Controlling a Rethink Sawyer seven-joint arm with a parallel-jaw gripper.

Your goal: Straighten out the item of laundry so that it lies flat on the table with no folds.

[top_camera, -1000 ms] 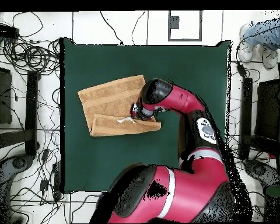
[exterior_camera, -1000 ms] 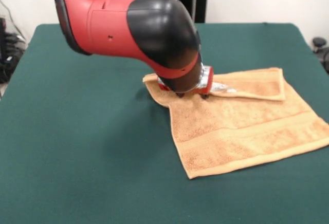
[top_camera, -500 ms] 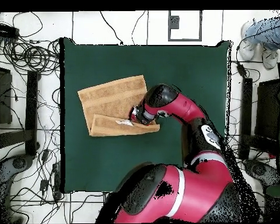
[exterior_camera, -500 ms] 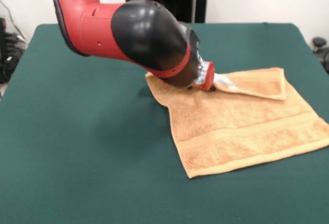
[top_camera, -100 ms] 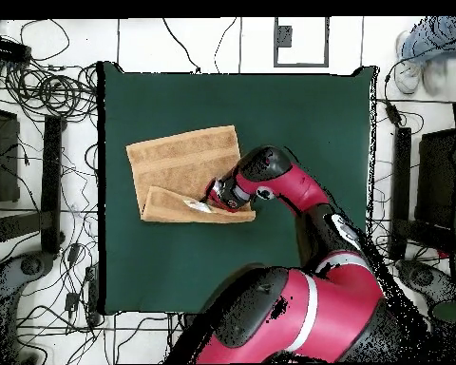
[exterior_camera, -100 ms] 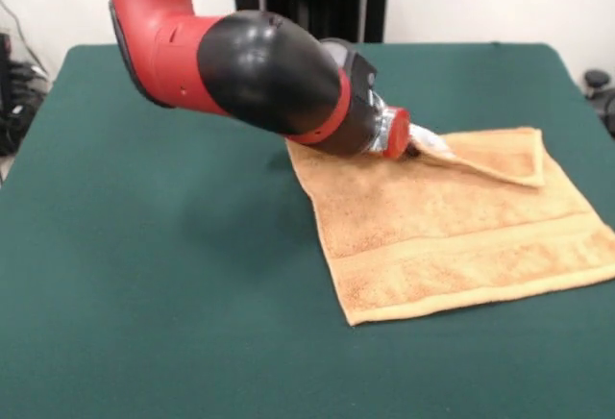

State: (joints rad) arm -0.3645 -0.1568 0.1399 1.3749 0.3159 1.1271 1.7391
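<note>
Towel [exterior_camera, -100 ms: 452, 236] far edge folded over; gripper [exterior_camera, -100 ms: 423, 142] at fold, probably to peel it back. Jaws: can't tell.

Arm [exterior_camera, -100 ms: 259, 73] low, steeply tilted sideways

A golden-orange terry-cloth towel [exterior_camera, -100 ms: 452, 236] lies on the dark green felt table [exterior_camera, -100 ms: 163, 294], its far edge folded over onto itself in a narrow flap. The red and black arm [exterior_camera, -100 ms: 259, 73] leans low across it, its silvery gripper [exterior_camera, -100 ms: 423, 142] touching that fold's edge.
</note>
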